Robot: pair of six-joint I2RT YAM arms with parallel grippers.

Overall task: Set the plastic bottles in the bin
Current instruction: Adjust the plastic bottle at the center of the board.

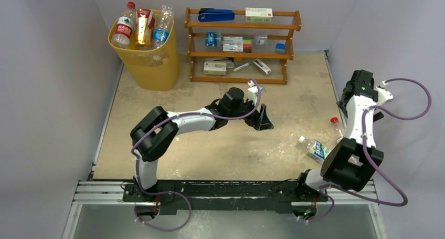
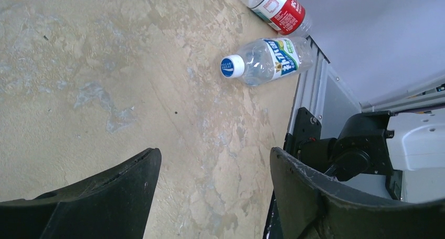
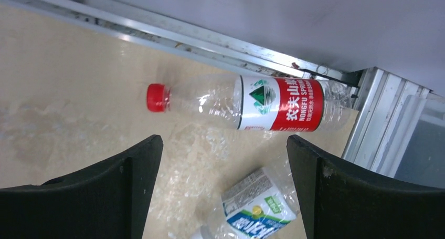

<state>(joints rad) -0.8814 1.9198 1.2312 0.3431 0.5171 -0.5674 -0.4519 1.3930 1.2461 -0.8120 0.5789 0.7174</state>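
Your red-label bottle lies by the right-edge rail, the blue-label bottle just beside it. Three more bottles stand in the bin (far-left corner, next to the shelf rack). The left gripper and right gripper both hang empty, jaws spread.

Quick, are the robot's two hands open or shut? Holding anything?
Left gripper: open, holding nothing.
Right gripper: open, holding nothing.
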